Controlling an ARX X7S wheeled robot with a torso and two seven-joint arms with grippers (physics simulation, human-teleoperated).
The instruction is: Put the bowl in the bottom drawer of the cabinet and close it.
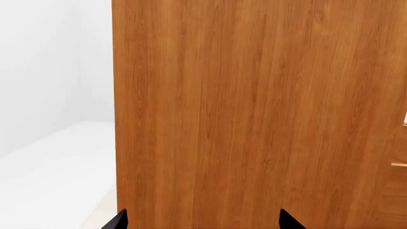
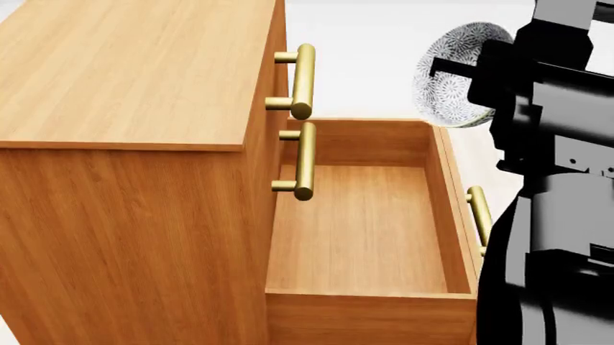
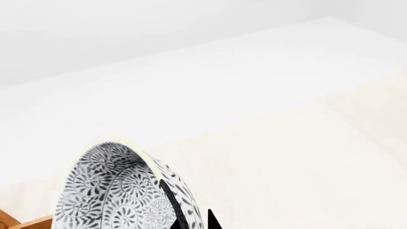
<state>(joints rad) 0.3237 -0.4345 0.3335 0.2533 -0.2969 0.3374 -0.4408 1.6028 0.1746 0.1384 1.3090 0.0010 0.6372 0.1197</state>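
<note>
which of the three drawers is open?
The bottom drawer: pulled out with its bare wooden inside exposed, its brass handle far forward. The two upper drawers sit flush in the cabinet.

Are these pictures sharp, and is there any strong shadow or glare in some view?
Head view: sharp, even light, soft shade inside the bottom drawer, mild sheen on its brass handles. Left wrist view: the cabinet wood grain is crisp, no glare. Right wrist view: the bowl pattern is sharp, but the pale background is nearly washed out.
</note>
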